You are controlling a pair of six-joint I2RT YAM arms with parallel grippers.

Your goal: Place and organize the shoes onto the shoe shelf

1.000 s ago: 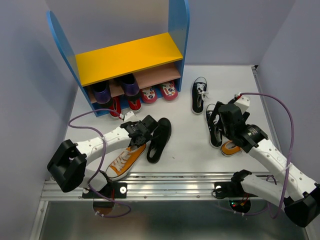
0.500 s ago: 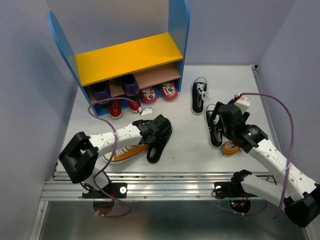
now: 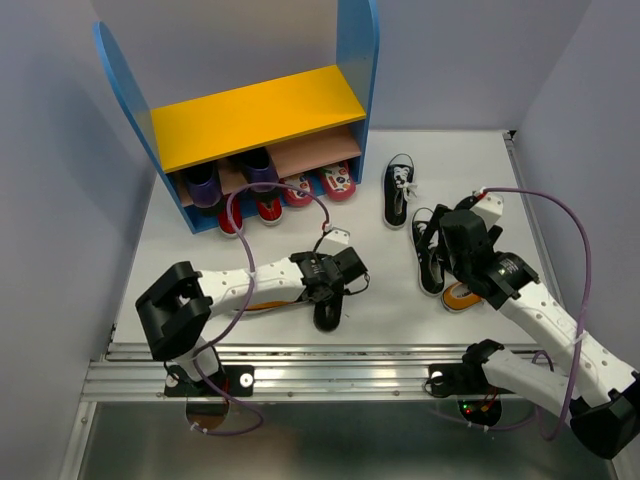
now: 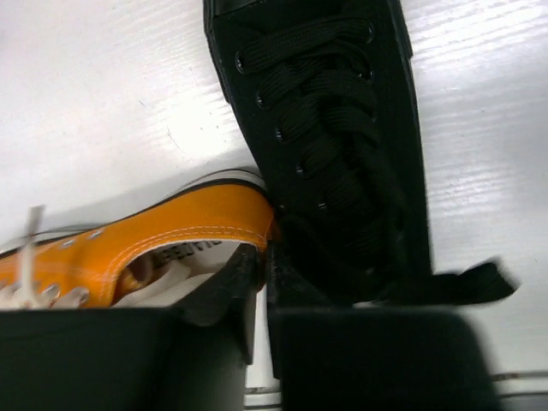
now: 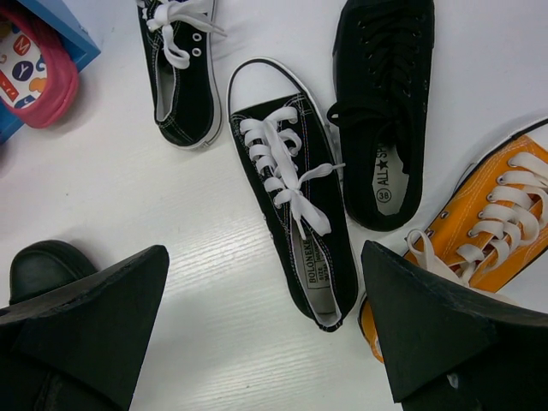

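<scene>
Left fingers: We read the left gripper (image 4: 264,287) as clenched, pads together. We cannot tell whether the heel rim of the all-black shoe is pinched between them.
Change: A second ago these fingers stood part open over the orange sneaker (image 4: 171,235). They have since swung right to the black shoe's laces and closed. The shoe has shifted slightly right with them.
Meaning: We judge that a grasp on the all-black shoe is still to come. None of the loose shoes is on the shoe shelf (image 3: 250,115) yet.
All-black shoe, place: Directly ahead of the left fingers, laces against them, sole on the table (image 3: 390,300).
All-black shoe, axis: The long axis runs straight away from the fingers. The toe points away from them, toward the shelf and away from the near table edge. We expect it will need turning before placement.
Orange sneaker: Just left of the left fingers, heel touching the black shoe's side. Its axis lies crosswise, with the toe farther left, out of the wrist view.
Right fingers: The right gripper (image 5: 264,253) is released, jaws spread wide and holding nothing, as it was a second ago.
Beyond right fingers: The black canvas sneaker (image 5: 291,205) lies between them, toe pointing away. Its mate (image 5: 181,73) lies farther ahead to the left. A second all-black shoe (image 5: 385,111) and a second orange sneaker (image 5: 479,214) lie to the right.
</scene>
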